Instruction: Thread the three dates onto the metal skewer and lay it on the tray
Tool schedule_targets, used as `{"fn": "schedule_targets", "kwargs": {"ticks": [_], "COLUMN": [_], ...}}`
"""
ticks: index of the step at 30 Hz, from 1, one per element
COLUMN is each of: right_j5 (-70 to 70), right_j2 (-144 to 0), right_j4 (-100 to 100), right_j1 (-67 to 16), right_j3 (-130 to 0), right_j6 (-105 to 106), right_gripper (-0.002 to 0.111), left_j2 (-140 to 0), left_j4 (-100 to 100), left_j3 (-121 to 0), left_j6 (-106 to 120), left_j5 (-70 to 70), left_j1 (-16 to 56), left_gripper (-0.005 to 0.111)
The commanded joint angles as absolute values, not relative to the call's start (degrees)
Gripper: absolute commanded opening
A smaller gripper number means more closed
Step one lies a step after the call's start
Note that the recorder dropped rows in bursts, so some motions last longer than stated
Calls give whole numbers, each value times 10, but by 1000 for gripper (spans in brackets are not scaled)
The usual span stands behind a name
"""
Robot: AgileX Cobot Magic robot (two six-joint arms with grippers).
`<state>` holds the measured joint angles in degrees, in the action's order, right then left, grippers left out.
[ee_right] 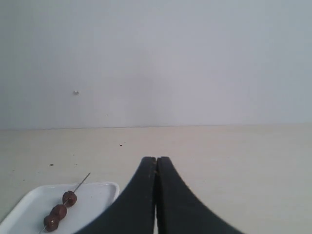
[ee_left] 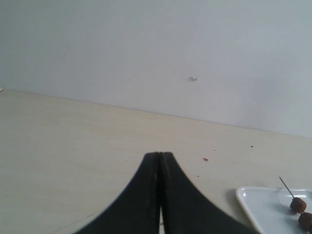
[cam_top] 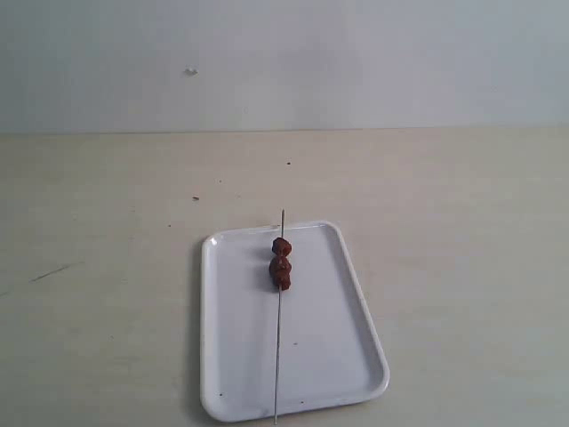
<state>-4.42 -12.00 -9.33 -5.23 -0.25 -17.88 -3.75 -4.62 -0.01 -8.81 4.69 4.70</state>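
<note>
In the left wrist view the left pincer (ee_left: 160, 155) is fully closed. Its two dark fingers (ee_left: 141, 195) meet along a thin seam, and nothing is held between them. The white tray (ee_left: 263, 207) lies ahead of this pincer and off toward the side on which the right pincer (ee_right: 156, 158) works, well apart from the fingertips. We make out one corner of the tray, the tip of the metal skewer (ee_left: 285, 186) and two of the dates (ee_left: 298, 205); the rest is cut by the picture's edge.

In the right wrist view the right pincer is likewise closed tight on nothing, its fingers (ee_right: 180, 204) pressed together. Here the tray sits ahead and off toward the left pincer's side, again well apart from the tips. All three dates are in view on the slanting rod.

The exterior view shows the skewer lying lengthwise on the tray, which rests flat on the pale worktop (cam_top: 462, 267). We see the dates threaded in a close row, each touching the next, on the half of the skewer farther from both pincers. The bare tip of the skewer pokes out past the tray's far rim. Its other end reaches the near rim, and we cannot tell whether it overhangs it. Beyond both pincers the worktop runs to a plain grey-white wall (cam_top: 356, 62) bearing one small speck (cam_top: 190, 72).
</note>
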Motion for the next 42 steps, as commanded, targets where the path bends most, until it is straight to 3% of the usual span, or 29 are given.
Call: {"fn": "schedule_targets", "kwargs": {"ticks": [1, 13, 21, 27, 42], "right_j5": [-51, -135, -128, -62, -61], "right_j2": [-118, -118, -112, -83, -82], "right_j4": [-49, 0, 0, 0, 0], "right_j1": [-49, -46, 27, 28, 28], "right_j3": [0, 0, 0, 0, 0], "right_j6": [-120, -106, -106, -107, -106], "right_gripper": [0, 0, 0, 0, 0], "left_j2": [-34, -34, -34, -34, -34], "left_j4": [-51, -51, -51, -51, -51], "left_j3": [0, 0, 0, 0, 0], "left_j6": [-87, -87, -87, -87, -87], "left_j5": [47, 47, 47, 47, 47], "left_j1": [46, 46, 46, 46, 46], "left_gripper": [0, 0, 0, 0, 0]}}
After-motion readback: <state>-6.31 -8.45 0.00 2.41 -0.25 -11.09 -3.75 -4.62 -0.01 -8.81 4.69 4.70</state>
